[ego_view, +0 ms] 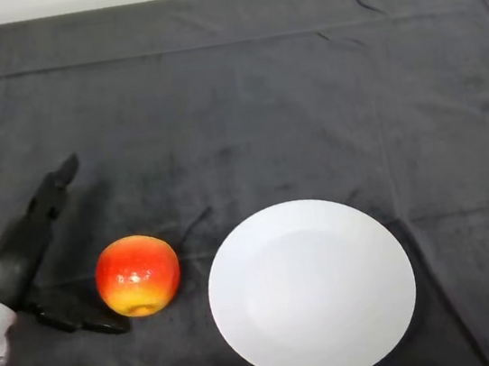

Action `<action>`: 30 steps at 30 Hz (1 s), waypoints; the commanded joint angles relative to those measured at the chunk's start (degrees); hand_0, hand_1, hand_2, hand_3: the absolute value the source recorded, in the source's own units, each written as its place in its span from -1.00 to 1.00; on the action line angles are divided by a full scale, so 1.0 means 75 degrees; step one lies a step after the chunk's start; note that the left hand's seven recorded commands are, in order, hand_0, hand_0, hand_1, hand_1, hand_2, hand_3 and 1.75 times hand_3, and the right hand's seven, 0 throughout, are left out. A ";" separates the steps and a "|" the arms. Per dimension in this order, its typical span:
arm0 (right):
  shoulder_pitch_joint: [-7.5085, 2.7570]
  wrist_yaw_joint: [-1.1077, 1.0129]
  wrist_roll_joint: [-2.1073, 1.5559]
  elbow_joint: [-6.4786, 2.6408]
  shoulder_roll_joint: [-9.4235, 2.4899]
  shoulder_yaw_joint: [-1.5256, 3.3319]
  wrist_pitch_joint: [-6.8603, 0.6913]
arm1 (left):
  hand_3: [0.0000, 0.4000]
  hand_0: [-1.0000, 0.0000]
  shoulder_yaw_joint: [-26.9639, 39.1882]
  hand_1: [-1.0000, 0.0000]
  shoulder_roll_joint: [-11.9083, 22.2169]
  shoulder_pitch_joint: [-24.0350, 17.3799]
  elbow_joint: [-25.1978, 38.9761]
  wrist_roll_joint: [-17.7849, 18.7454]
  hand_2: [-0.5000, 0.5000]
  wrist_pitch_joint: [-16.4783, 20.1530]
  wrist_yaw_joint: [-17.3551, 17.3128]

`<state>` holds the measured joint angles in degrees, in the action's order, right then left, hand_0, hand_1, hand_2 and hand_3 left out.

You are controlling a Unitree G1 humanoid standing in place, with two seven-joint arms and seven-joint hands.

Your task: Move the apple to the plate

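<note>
We see a dark-clothed worktop (240,83) carrying a white plate (311,288); just left of it, apart from the rim, sits the red-yellow apple (137,275), flanked by our left hand (20,260), fingers spread, holding nothing.

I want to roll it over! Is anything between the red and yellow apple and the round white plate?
No. In the head view, only bare dark cloth separates the red-yellow apple from the round white plate.
</note>
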<state>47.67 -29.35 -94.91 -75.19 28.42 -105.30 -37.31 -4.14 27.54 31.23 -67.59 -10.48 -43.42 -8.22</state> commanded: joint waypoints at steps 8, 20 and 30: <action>-0.0086 0.0003 0.0019 0.0001 0.0232 -0.0147 -0.0060 | -1.00 1.00 -0.0564 1.00 -0.0290 0.0146 0.0407 -0.0368 0.00 -0.0077 -0.0535; -0.0086 0.0003 0.0019 0.0003 0.0230 -0.0145 -0.0059 | 1.00 -1.00 -0.0897 -1.00 -0.0475 0.0114 0.0513 -0.0544 0.00 -0.0092 -0.0844; -0.0086 0.0003 0.0018 0.0004 0.0230 -0.0143 -0.0058 | 1.00 -1.00 -0.0959 -1.00 -0.0423 0.0111 0.0758 -0.0471 0.00 -0.0150 -0.1130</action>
<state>47.67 -29.35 -94.91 -75.19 28.42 -105.30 -37.31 -8.76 24.65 32.83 -63.41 -11.84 -44.39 -15.45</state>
